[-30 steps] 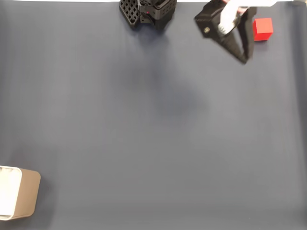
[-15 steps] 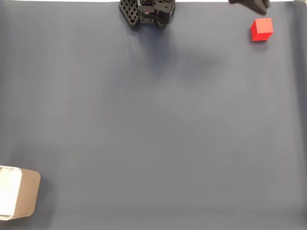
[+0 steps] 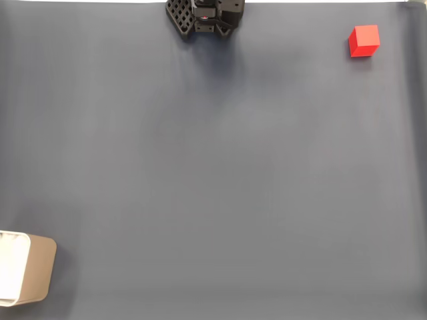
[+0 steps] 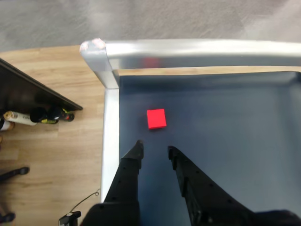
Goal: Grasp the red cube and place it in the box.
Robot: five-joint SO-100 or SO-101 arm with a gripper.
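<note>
In the wrist view, the claw comes up from the bottom edge. Its two black fingers are a little apart, with nothing between them. They hang above the dark blue counter.

Just past the fingertips, toward 12 o'clock, sits the red cube. It lies flat on the counter and the claw does not touch it. The cube is near the counter's corner, where a silver rail runs along the far edge and down the side at 9 o'clock. Beyond the rail is a wooden floor.

In the fixed view, the red cube is far out at 1 o'clock. The box is at 8 o'clock by the picture's edge, well apart from the cube. The arm's black base is at 12 o'clock.
</note>
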